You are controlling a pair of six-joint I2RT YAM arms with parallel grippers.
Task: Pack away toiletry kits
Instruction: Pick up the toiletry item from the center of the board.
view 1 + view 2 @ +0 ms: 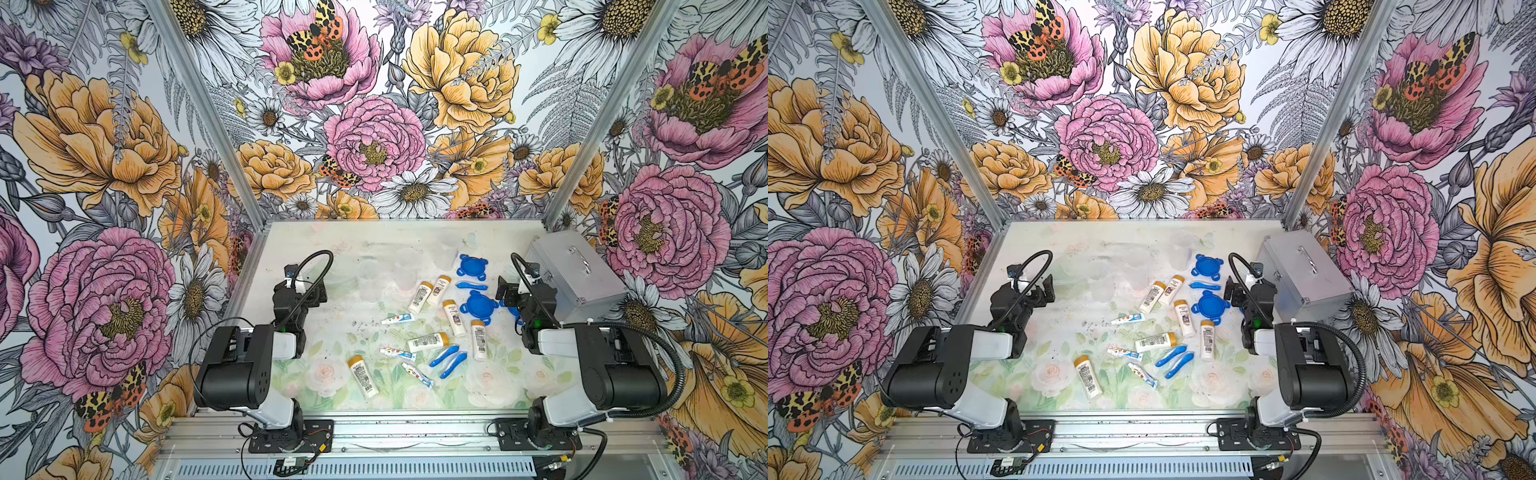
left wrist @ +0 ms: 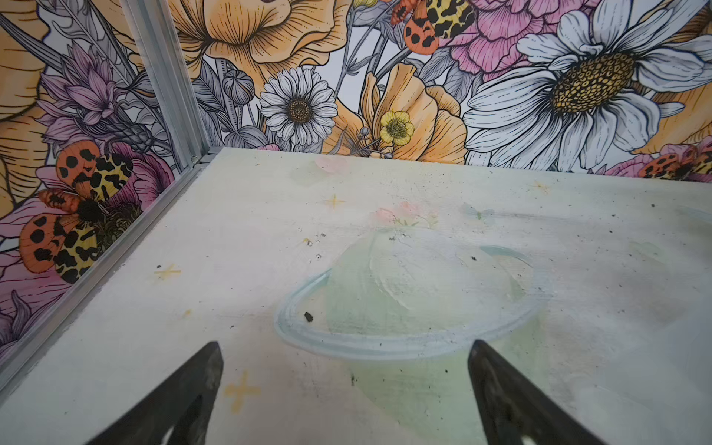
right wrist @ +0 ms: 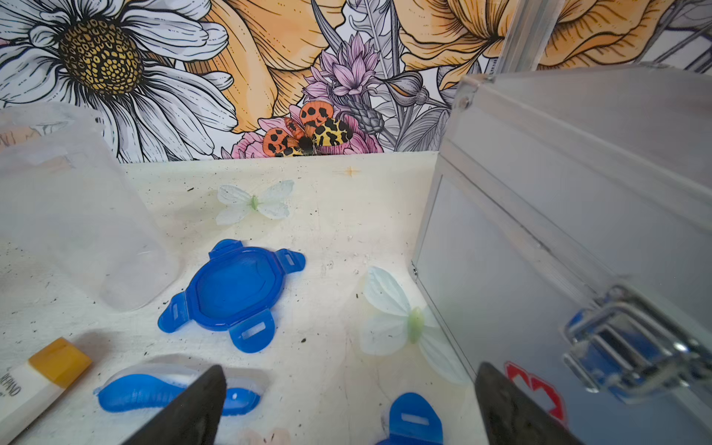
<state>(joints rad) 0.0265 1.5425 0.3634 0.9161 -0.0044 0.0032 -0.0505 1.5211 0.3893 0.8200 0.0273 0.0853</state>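
Note:
Several white orange-capped bottles [image 1: 428, 341] lie scattered mid-table with three toothpaste tubes [image 1: 398, 319] and blue toothbrushes [image 1: 444, 356]. Three blue four-tab lids [image 1: 472, 266] [image 1: 478, 306] lie towards the right. Clear cups [image 1: 446, 249] stand faintly visible at the back. My left gripper [image 2: 345, 345] is open and holds nothing, and bare printed table lies just ahead of it. My right gripper [image 3: 350, 368] is open and holds nothing over bare table, between a toothbrush [image 3: 142, 393] and the case, with a lid [image 3: 235, 289] ahead of it.
A shut silver metal case [image 1: 577, 274] with a handle stands at the back right, close beside my right gripper [image 1: 505, 291]; its latch [image 3: 632, 346] shows in the right wrist view. Floral walls and metal frame posts [image 1: 208, 124] enclose the table on three sides.

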